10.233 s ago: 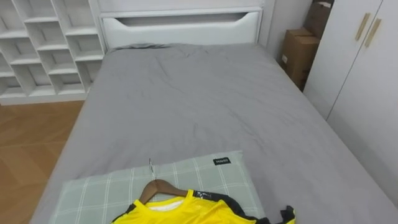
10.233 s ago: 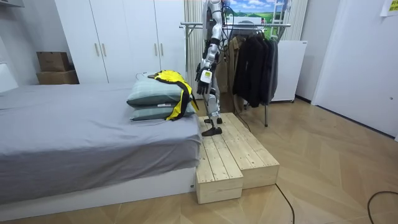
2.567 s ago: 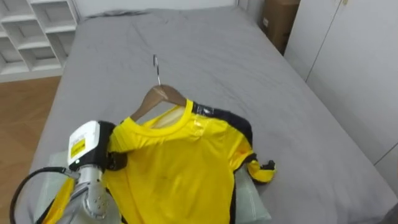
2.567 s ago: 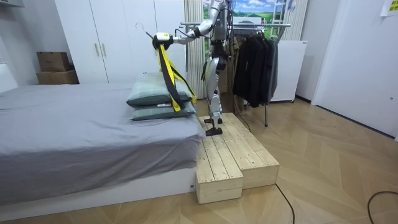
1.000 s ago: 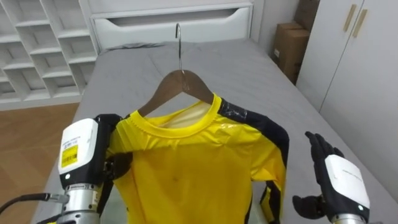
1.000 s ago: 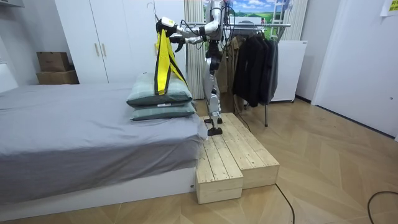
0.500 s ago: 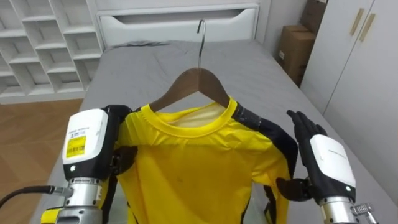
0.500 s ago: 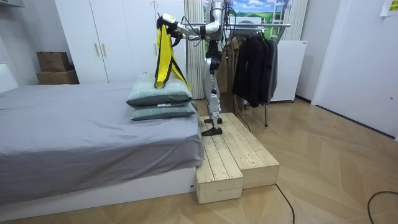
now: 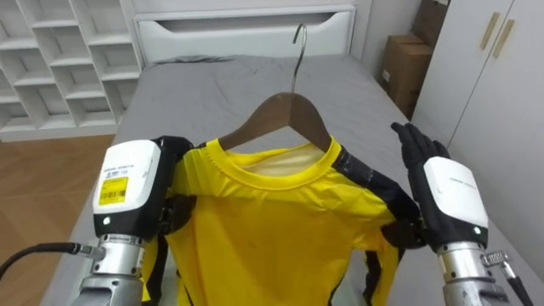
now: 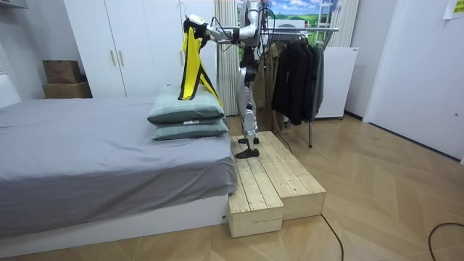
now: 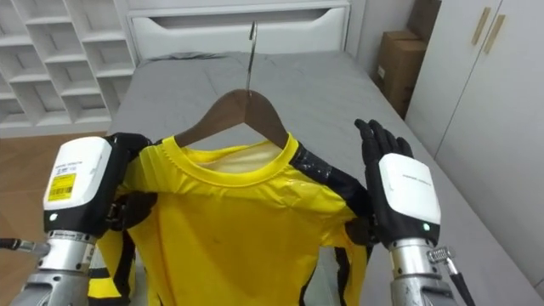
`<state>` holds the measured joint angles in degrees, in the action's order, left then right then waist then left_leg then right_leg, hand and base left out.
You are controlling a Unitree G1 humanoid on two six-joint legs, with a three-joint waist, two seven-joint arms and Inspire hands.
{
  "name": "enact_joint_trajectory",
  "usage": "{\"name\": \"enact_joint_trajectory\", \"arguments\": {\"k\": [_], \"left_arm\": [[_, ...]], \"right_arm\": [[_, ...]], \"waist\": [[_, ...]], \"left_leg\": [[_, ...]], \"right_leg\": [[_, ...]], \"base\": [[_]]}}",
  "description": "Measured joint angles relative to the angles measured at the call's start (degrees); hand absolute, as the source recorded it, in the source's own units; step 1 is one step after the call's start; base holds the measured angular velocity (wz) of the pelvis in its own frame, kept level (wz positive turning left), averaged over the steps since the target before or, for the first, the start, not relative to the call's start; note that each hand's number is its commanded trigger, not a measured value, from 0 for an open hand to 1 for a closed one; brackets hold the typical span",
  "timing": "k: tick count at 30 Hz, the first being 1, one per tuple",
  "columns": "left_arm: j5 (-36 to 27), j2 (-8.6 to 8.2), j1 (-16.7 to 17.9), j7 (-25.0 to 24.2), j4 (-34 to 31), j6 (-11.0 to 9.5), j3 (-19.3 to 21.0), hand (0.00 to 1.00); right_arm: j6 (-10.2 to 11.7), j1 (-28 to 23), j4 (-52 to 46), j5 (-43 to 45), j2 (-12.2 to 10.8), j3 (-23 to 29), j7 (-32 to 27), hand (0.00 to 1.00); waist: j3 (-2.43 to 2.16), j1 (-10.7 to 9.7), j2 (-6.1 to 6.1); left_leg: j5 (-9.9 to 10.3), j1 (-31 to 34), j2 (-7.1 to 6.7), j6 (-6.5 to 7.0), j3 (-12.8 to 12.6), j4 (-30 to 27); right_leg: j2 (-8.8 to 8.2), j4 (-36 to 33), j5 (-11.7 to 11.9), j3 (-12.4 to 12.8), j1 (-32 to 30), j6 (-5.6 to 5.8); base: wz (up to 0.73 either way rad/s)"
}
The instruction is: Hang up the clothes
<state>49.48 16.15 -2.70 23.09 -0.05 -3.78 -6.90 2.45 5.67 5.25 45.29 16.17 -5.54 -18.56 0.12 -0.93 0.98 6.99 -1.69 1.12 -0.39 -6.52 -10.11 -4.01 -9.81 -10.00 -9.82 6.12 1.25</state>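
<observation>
Over the bed (image 9: 221,93), the shirt (image 9: 272,229) hangs hook-up — left hand (image 9: 132,191) pinching it (right hand's (image 9: 450,200) fingers (image 9: 414,144) spread).

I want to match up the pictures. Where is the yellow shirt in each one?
Left eye view: the yellow shirt sits low in the middle, on a wooden hanger.
Right eye view: the yellow shirt sits low, slightly left of middle.
Room view: the yellow shirt hangs high, left of middle, above the pillows.
Shared landmark: the grey bed.
</observation>
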Motion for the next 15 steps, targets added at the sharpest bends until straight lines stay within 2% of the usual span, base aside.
{"name": "enact_joint_trajectory", "arguments": {"k": [15], "left_arm": [[-0.44,-1.27,-0.01,-0.08,0.0,0.62,-0.03,1.0]], "right_arm": [[0.01,1.01,0.01,-0.63,-0.05,0.01,-0.02,0.0]], "waist": [[0.14,1.33,0.37]], "left_leg": [[0.0,0.09,-0.03,0.0,0.48,0.06]], "right_leg": [[0.03,0.19,0.0,-0.49,0.26,0.0]], "base": [[0.01]]}}
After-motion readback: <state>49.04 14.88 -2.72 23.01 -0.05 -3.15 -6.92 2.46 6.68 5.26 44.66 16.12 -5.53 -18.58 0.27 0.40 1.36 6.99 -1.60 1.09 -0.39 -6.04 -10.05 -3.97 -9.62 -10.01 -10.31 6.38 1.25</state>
